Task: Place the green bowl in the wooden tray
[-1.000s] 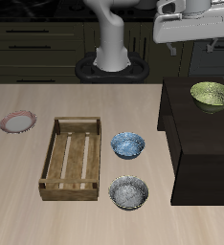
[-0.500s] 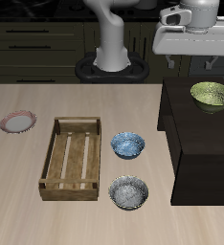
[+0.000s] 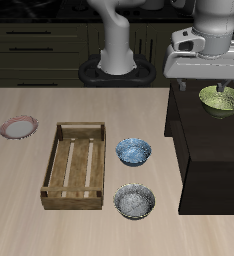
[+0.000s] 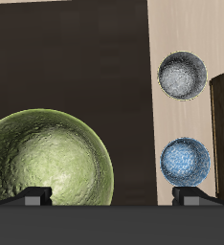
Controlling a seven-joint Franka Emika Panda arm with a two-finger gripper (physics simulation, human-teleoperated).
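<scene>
Lowered since the earlier frames, my gripper (image 3: 222, 88) now hangs directly over the green bowl (image 3: 221, 99), having barely shifted sideways. Green bowl: upright on the dark raised block (image 3: 194, 140) near that block's far end, well apart from the tray (image 3: 76, 165); the wrist view shows its speckled inside (image 4: 49, 159) filling the space beneath one finger. Gripper: spread wide, the two fingertips (image 4: 35, 197) far apart in the wrist view, one above the bowl and the other past the block's edge; I see nothing held between them, and no contact with the bowl. Tray: flat on the table (image 3: 19, 215), slatted bottom bare. Blue bowl (image 3: 133, 151): just beside the tray's long side, between tray and block. Grey bowl (image 3: 134, 201): nearer the table's front edge, close to the blue one. Small pink dish (image 3: 18, 127): on the far side of the tray from the bowls.
</scene>
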